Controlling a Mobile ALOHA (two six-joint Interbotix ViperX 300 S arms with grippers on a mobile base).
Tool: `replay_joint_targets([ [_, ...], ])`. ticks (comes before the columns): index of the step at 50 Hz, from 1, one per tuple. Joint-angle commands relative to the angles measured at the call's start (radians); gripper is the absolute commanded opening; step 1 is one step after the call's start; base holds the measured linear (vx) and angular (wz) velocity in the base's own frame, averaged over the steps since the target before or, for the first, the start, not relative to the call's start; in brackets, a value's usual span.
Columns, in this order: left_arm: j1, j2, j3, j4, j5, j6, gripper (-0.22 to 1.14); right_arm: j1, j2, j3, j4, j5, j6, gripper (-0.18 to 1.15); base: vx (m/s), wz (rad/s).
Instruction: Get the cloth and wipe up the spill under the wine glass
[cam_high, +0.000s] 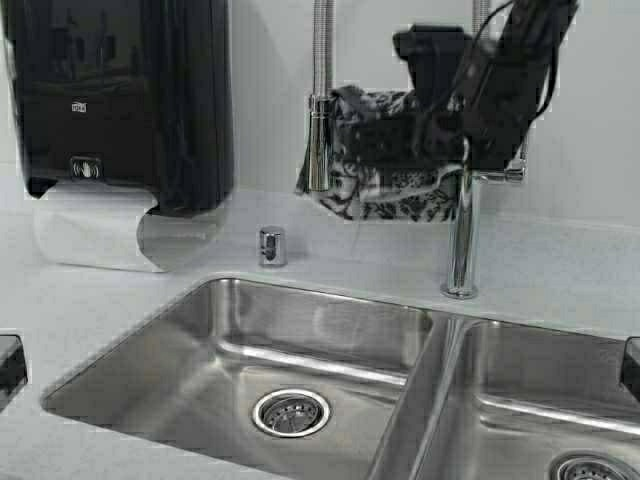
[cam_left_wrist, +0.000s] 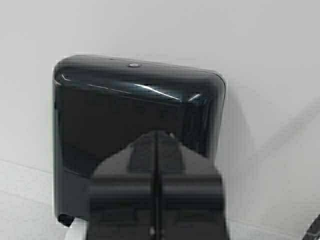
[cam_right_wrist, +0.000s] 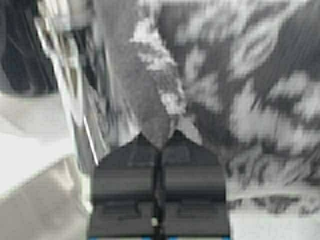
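A: Entry. Right gripper (cam_right_wrist: 159, 142) is up at the faucet (cam_high: 462, 240), about one o'clock from the sink (cam_high: 300, 340). Fingers pinched together on a fold of the cloth (cam_high: 385, 160), which hangs draped over the faucet's crossbar.

B: Left gripper (cam_left_wrist: 156, 145)?

A: Closed on nothing, pointed at the black towel dispenser (cam_high: 120, 95) at ten o'clock. Idle.

B: Wine glass?

A: Not in view anywhere, nor any spill.

B: Advice for the pull?

A: My judgement: lift the cloth up and toward us so it clears the bar and the spring hose (cam_high: 322, 90) rather than dragging sideways. The grip is on a thin fold, so a snag could strip it out.
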Motion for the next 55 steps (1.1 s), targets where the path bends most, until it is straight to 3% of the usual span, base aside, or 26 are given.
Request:
replay_joint_targets([
  [1,0.0,-0.008,0.0,-0.008,-0.002,-0.002,0.03,0.005,-0.13,0.018,-0.011,-0.009,-0.003,0.06,-0.01,-0.01],
  [13,0.0,-0.031,0.005,-0.011,0.041,-0.002,0.03,0.034,-0.377,0.038,-0.031,0.014,-0.012,0.06,-0.01,-0.01],
  [24,0.0,-0.031,0.008,-0.011,0.043,0.002,0.03,0.038,-0.552,-0.049,-0.058,0.241,-0.017,0.06,-0.04,-0.03],
  [55,0.0,-0.025,0.012,-0.011,0.043,0.002,0.03,0.097,-0.738,-0.233,-0.13,0.497,-0.015,0.06,-0.11,-0.01],
])
